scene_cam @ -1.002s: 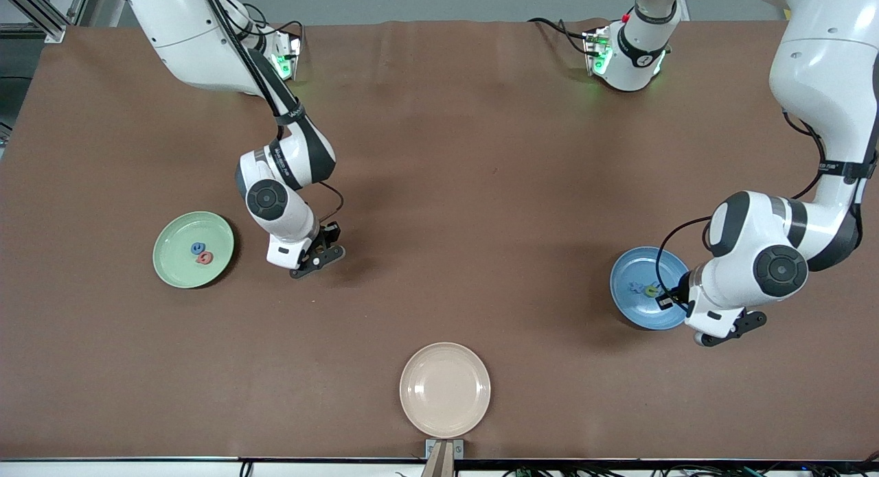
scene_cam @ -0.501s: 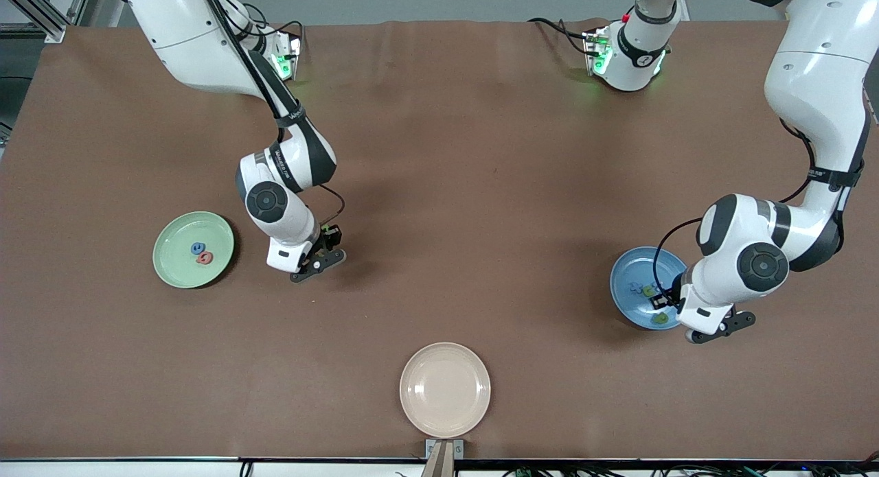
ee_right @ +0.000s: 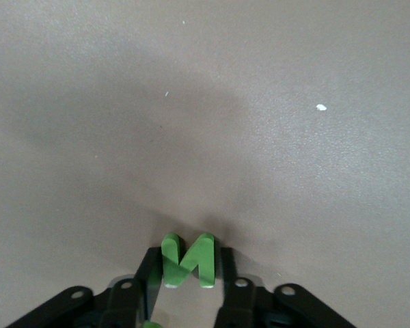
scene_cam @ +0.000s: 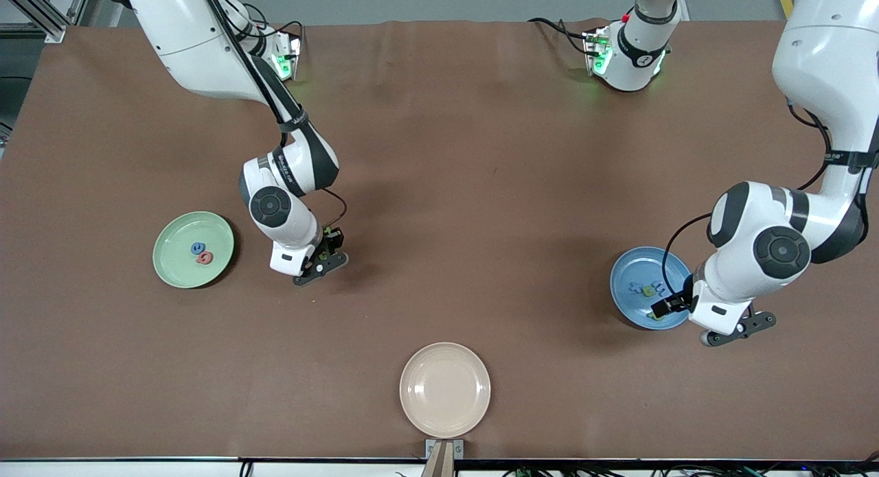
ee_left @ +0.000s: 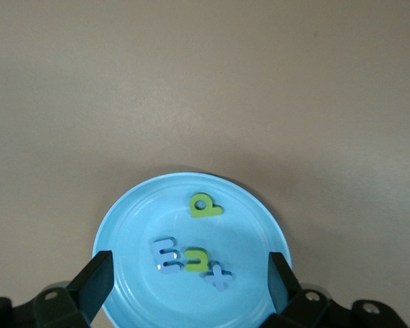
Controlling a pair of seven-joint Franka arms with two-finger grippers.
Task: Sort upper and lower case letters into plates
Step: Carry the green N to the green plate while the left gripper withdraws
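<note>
While the empty round cream-beige plate [scene_cam: 445, 390] sits nearest the camera, the left tool [ee_left: 189, 280] hangs spread over the medium-blue round plate [scene_cam: 628, 304], having dropped its green letter among the others. The right tool [ee_right: 186, 279], newly clamped on a chunky green N-shaped letter piece [ee_right: 187, 261] beside the mint-green plate [scene_cam: 173, 264], could lose it through a shallow tip grip.

Robot lab: two arms [scene_cam: 288, 175], brown table [scene_cam: 481, 154]
</note>
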